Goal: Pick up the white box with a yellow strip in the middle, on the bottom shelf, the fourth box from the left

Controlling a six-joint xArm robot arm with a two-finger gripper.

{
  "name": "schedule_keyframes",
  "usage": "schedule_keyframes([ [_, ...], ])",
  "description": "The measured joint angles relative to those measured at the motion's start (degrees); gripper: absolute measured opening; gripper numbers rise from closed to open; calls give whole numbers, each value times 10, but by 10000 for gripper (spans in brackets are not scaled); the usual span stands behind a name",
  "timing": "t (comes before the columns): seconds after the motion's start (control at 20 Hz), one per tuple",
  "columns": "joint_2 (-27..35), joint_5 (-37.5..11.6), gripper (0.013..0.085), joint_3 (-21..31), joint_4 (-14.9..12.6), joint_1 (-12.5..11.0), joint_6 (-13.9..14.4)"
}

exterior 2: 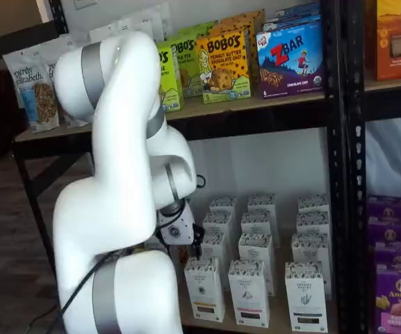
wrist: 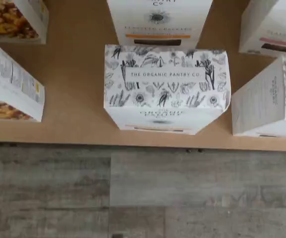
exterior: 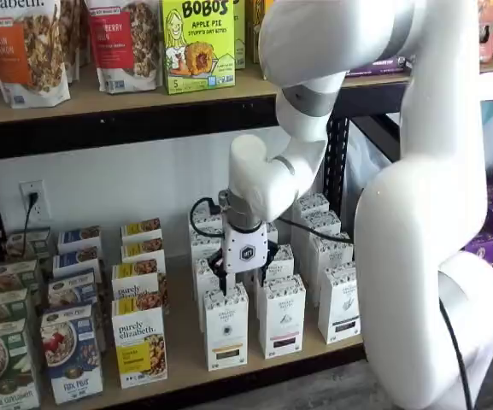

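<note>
The white box [wrist: 165, 77] fills the middle of the wrist view, seen from above. Its speckled top reads "The Organic Pantry Co" and a dull yellow band shows on its front. It stands at the front edge of the bottom shelf [wrist: 73, 79]. In a shelf view the box [exterior: 226, 329] is upright at the front of its row on the tan board [exterior: 182, 346]. My gripper [exterior: 244, 286] hangs just above the box's top, with its black fingers apart and nothing between them. In a shelf view the box [exterior 2: 203, 289] stands right of my arm, and the gripper [exterior 2: 186, 240] is mostly in view.
Like white cartons with black bands [exterior: 282, 316] [exterior: 340, 303] stand close on the right, with more rows behind. A purely elizabeth box [exterior: 139, 346] stands close on the left. The wrist view shows neighbours on both sides [wrist: 266, 99] [wrist: 11, 79] and grey plank floor [wrist: 133, 193]. Bobo's boxes [exterior: 196, 43] sit on the higher board.
</note>
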Motion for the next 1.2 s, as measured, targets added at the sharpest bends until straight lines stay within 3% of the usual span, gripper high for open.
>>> schedule_keyframes([
  [0.15,34,-2,850,-32,-14,-4,10],
  [0.4,77,-11,850,-71,-9,-8,1],
  [0.65,117,-13,850,-114,-24,-12,11],
  [1.2,167,-14,850,-167,-13,-13,-1],
])
